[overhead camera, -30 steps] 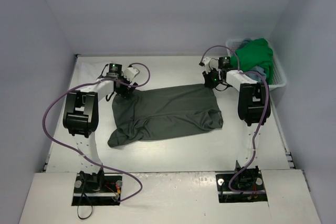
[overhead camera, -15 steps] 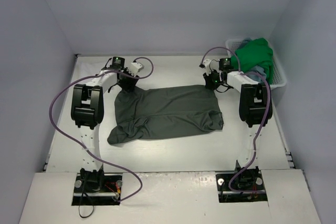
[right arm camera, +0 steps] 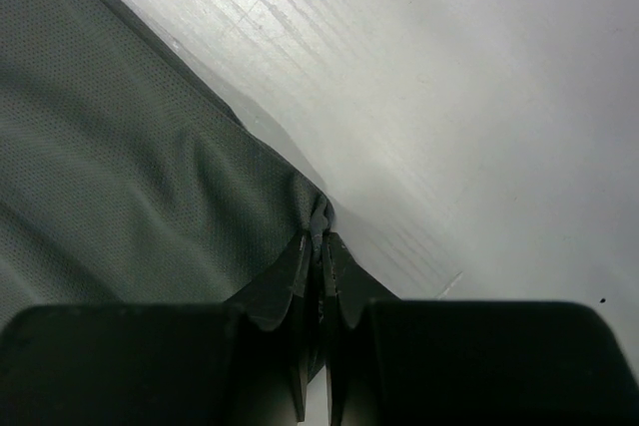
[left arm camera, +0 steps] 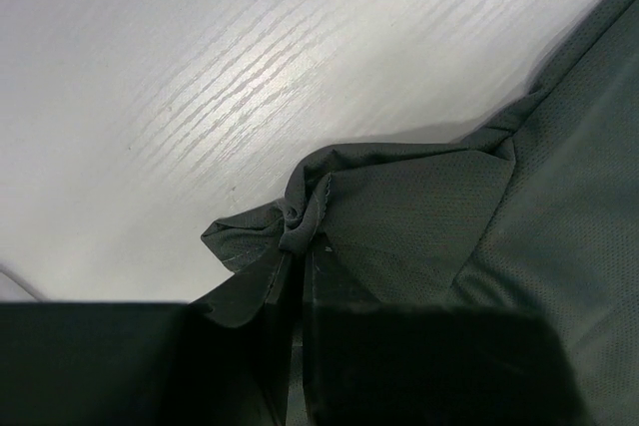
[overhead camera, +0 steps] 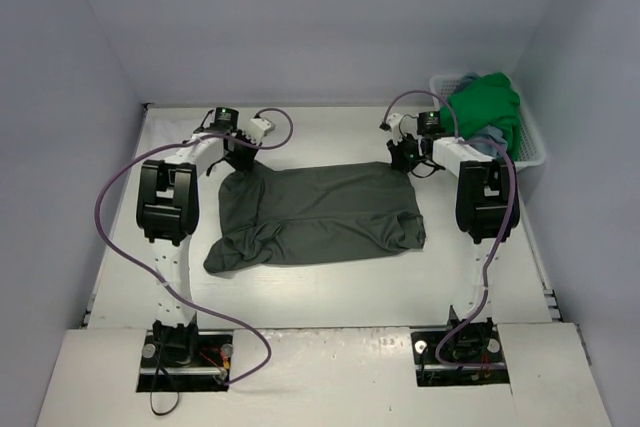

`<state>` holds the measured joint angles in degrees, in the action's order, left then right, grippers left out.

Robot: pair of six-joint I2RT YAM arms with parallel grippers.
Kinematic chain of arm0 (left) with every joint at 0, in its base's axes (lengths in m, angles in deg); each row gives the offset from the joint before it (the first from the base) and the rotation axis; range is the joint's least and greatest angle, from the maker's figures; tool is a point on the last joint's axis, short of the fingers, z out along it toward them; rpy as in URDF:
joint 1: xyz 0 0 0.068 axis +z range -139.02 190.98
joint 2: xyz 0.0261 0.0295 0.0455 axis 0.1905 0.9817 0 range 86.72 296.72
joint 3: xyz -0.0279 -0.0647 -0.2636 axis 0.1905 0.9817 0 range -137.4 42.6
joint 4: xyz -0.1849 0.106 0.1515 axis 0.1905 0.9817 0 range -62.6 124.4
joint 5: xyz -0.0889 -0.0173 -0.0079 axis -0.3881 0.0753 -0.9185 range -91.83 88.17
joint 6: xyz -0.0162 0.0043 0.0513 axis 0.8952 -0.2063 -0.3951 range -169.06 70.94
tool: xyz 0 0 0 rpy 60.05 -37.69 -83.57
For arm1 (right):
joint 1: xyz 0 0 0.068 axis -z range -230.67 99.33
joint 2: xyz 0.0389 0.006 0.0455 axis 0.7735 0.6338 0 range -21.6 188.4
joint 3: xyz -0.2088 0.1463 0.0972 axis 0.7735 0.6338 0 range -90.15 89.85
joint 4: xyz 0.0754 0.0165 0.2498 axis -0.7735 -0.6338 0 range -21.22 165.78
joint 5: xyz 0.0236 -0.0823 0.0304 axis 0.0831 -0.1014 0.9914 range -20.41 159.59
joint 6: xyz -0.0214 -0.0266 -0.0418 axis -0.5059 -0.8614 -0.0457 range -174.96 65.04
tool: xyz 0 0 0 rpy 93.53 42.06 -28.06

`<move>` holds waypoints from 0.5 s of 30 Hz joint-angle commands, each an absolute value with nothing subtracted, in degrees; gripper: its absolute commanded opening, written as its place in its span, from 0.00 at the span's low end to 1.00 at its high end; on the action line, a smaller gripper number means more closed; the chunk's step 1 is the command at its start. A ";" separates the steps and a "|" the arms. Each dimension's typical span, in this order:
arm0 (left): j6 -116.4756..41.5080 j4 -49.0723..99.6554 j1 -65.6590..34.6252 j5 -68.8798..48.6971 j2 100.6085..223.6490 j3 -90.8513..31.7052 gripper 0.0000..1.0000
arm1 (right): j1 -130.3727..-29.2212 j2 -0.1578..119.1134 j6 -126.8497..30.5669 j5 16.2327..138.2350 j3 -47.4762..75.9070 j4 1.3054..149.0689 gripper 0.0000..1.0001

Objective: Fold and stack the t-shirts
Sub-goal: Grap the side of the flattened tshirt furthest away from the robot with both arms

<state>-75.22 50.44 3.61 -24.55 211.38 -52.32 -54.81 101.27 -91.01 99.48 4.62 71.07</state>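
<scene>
Left gripper now tight on shirt

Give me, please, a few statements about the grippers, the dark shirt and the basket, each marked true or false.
1. The left gripper is shut on a bunched corner of the dark olive-grey shirt. True.
2. The right gripper hangs open above that shirt. False: it is shut on the shirt's edge.
3. The bright green shirt lies in the white basket at the far right of the table. True.
4. The dark olive-grey shirt is folded into a small neat square. False: it lies spread out across the table, rumpled at its near left end.
</scene>
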 commanded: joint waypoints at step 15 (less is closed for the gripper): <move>-73.41 50.95 4.04 -27.93 194.31 -44.24 0.00 | -54.54 87.65 -90.03 98.60 12.68 71.39 0.00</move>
